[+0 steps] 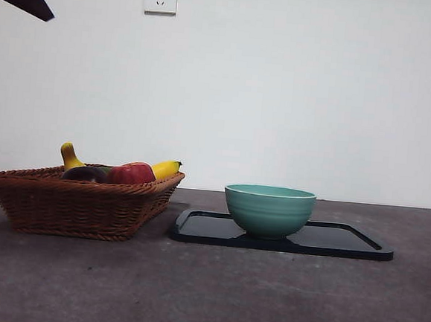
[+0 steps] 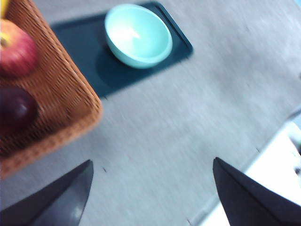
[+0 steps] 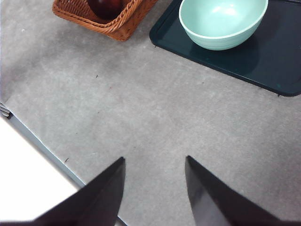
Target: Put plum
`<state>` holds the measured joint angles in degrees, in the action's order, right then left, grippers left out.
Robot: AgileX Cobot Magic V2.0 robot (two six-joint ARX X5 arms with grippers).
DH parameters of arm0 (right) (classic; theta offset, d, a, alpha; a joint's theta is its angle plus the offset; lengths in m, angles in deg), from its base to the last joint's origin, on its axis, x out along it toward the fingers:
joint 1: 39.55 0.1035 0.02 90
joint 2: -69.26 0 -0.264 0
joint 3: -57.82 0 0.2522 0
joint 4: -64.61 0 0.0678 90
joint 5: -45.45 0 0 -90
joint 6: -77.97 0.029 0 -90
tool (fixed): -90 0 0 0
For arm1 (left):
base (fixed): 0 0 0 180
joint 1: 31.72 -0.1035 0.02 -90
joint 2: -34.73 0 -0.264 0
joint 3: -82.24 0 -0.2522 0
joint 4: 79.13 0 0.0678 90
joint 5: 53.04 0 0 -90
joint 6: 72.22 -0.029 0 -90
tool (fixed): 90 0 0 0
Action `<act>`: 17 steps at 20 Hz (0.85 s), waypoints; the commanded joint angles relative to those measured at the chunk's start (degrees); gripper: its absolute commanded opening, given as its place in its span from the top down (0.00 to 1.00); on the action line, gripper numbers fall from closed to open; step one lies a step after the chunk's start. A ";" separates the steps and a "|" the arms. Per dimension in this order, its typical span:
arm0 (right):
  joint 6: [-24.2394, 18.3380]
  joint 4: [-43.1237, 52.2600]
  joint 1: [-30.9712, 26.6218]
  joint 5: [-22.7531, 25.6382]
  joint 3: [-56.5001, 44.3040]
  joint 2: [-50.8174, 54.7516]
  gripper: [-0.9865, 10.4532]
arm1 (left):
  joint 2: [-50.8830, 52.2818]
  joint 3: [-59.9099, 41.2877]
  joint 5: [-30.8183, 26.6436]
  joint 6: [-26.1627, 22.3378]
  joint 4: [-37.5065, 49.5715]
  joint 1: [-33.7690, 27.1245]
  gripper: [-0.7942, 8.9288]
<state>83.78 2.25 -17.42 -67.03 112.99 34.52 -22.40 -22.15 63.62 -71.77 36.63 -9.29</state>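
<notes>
The dark purple, round, shiny plum (image 1: pixel 85 173) lies in the brown woven wicker basket (image 1: pixel 77 206). In the front view only its top peeks over the rim. Right next to it, at its 3 o'clock in that view, sits a red apple (image 1: pixel 132 173). Two yellow banana tips (image 1: pixel 70 156) poke up behind them.

The plum looks smooth and a bit slippery. It is probably light and firm, but a hard squeeze could bruise it. A good way to take it is from above, with one jaw on each round side, across its widest part. The apple is close, so there is little room on that side.

At 3 o'clock from the basket, in the front view, a pale green round bowl (image 1: pixel 269 208) stands on a flat dark tray (image 1: pixel 358 247). The bowl looks empty. It may be where the plum goes, but the task does not say.

Everything rests on the grey counter (image 1: pixel 205 294).

The left gripper (image 2: pixel 153 193) hangs above the bare counter near the basket, jaws spread wide, holding nothing. The right gripper (image 3: pixel 155 188) hangs above bare counter too, with a gap between its jaws and nothing in it.
</notes>
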 commanded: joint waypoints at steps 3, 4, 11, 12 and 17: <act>0.28 0.57 0.39 0.02 0.17 -0.28 0.74 | -0.22 0.76 1.75 -2.84 -2.64 1.18 0.50; 0.50 0.57 0.39 0.02 0.17 -0.31 0.74 | -0.22 0.76 1.75 -2.82 -2.58 1.42 0.50; 3.23 1.03 0.39 0.72 0.17 -0.35 0.74 | -0.22 0.76 1.75 -2.84 -2.23 1.60 0.50; 6.03 2.27 0.39 2.21 0.17 -0.50 0.73 | -0.22 0.76 1.75 -2.84 -2.23 1.60 0.50; 12.74 9.66 -0.22 5.25 3.54 -7.30 0.71 | -0.22 0.76 1.75 -2.84 -2.21 1.60 0.50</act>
<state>94.51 10.99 -17.83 -61.96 115.57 27.55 -22.20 -22.15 65.02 -73.87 33.72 -8.00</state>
